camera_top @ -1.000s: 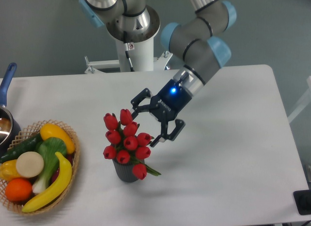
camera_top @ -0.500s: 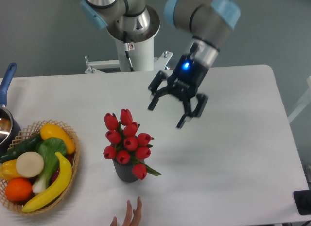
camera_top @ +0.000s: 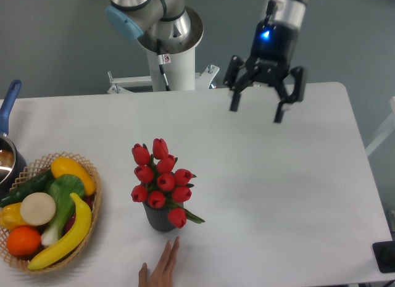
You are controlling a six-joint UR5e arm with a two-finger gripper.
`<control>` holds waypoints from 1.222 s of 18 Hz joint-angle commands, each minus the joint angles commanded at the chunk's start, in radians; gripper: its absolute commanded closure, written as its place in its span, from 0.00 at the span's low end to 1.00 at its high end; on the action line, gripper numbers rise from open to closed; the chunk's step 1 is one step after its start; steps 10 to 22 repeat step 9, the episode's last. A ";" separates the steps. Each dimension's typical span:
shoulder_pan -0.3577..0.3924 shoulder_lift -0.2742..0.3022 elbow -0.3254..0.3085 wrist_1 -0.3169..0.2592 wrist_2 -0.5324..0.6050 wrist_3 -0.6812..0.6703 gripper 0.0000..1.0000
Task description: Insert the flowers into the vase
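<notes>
The flowers (camera_top: 162, 179), a tight bunch of red tulip buds with green leaves, stand upright in the vase (camera_top: 162, 218), a small dark grey ribbed cylinder on the table's front left of centre. One bud droops over the vase's right rim. My gripper (camera_top: 257, 111) hangs open and empty high above the back of the table, far up and to the right of the flowers, its fingers pointing forward and slantwise down, toward the front.
A wicker basket (camera_top: 92, 203) of fruit and vegetables sits at the left edge. A pot with a blue handle (camera_top: 7, 108) is at the far left. A human hand (camera_top: 160, 268) reaches in from the front edge just below the vase. The robot base (camera_top: 168, 49) stands at the back.
My open gripper has pulled away from the flowers, rising and moving back and right. The flowers stay in the vase. A hand has come in at the front edge.
</notes>
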 joint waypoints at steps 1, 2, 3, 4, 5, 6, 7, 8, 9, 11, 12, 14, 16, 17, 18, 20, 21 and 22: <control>0.002 0.005 0.006 -0.035 0.021 0.041 0.00; 0.006 0.009 0.012 -0.077 0.044 0.101 0.00; 0.009 0.017 0.014 -0.121 0.077 0.173 0.00; 0.014 0.029 0.014 -0.156 0.110 0.254 0.00; 0.021 0.037 0.015 -0.187 0.143 0.320 0.00; 0.026 0.040 0.021 -0.215 0.164 0.369 0.00; 0.026 0.043 0.023 -0.241 0.169 0.397 0.00; 0.026 0.048 0.025 -0.253 0.170 0.411 0.00; 0.026 0.046 0.026 -0.258 0.169 0.411 0.00; 0.026 0.046 0.026 -0.258 0.169 0.411 0.00; 0.026 0.046 0.026 -0.258 0.169 0.411 0.00; 0.026 0.046 0.026 -0.258 0.169 0.411 0.00; 0.026 0.046 0.026 -0.258 0.169 0.411 0.00; 0.026 0.046 0.026 -0.258 0.169 0.411 0.00; 0.026 0.046 0.026 -0.258 0.169 0.411 0.00; 0.026 0.046 0.026 -0.258 0.169 0.411 0.00; 0.026 0.046 0.026 -0.258 0.169 0.411 0.00; 0.026 0.046 0.026 -0.258 0.169 0.411 0.00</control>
